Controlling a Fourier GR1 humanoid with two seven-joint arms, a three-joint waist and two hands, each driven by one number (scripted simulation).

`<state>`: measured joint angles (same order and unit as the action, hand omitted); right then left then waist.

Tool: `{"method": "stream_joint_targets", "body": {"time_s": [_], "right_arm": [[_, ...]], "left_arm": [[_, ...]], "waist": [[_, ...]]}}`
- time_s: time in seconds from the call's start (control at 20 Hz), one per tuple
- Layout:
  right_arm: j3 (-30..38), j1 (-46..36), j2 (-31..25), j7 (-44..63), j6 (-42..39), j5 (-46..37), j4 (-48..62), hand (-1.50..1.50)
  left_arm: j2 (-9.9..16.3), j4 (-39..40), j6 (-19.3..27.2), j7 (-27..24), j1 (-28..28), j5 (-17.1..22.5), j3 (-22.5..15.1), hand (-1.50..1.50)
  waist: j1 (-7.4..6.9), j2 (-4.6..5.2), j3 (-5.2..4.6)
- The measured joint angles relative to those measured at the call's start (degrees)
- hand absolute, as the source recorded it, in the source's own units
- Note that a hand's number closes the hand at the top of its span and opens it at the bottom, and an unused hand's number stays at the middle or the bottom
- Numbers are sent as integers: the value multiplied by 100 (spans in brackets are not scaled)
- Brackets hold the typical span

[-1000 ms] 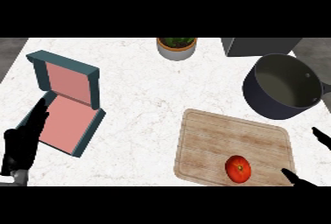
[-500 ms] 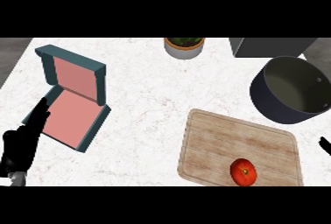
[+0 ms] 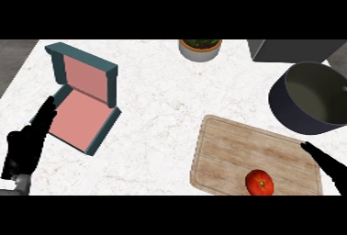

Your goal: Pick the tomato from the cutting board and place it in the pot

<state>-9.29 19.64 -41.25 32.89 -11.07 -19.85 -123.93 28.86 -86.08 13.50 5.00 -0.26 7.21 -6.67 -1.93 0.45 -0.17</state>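
A red tomato (image 3: 260, 182) lies near the front edge of the wooden cutting board (image 3: 237, 147), at the lower right. The dark grey pot (image 3: 313, 97) stands just behind the board, at the right edge, and shows nothing inside. My right hand (image 3: 327, 161) comes in from the right edge over the board's right side, fingers straight, a short way right of the tomato and apart from it. My left hand (image 3: 27, 144) rests open at the left edge, fingers pointing up, holding nothing.
An open teal box (image 3: 81, 98) with a pink inside lies at the left, next to my left hand. A potted plant (image 3: 200, 48) stands at the back middle. A grey block (image 3: 295, 49) sits at the back right behind the pot.
The view has shifted, so everything on the counter sits further right. My right hand now shows more, reaching in over the board's right edge.
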Motion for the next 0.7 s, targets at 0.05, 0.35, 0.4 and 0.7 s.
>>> {"method": "stream_joint_targets", "body": {"time_s": [0.05, 0.35, 0.4, 0.7], "right_arm": [[-122, -197, -1, 256, -199, 72, 64, -150], [-831, -1387, 475, 1758, -1066, 424, 370, -150], [-924, -1610, 616, 1915, -1127, 470, 472, -150], [-1215, -2132, 1001, 2154, -1317, 376, 956, -150]], "left_arm": [[-23, 35, -8, 12, -44, -8, -5, 0], [-106, 150, -88, -61, 28, -67, 87, 0], [-117, 90, -69, -2, 32, -98, 99, 0], [-184, 64, -177, 7, 110, -172, 289, 0]], "waist": [[-5, 3, 1], [45, -17, 8], [54, -20, 9], [127, -38, 14]]}}
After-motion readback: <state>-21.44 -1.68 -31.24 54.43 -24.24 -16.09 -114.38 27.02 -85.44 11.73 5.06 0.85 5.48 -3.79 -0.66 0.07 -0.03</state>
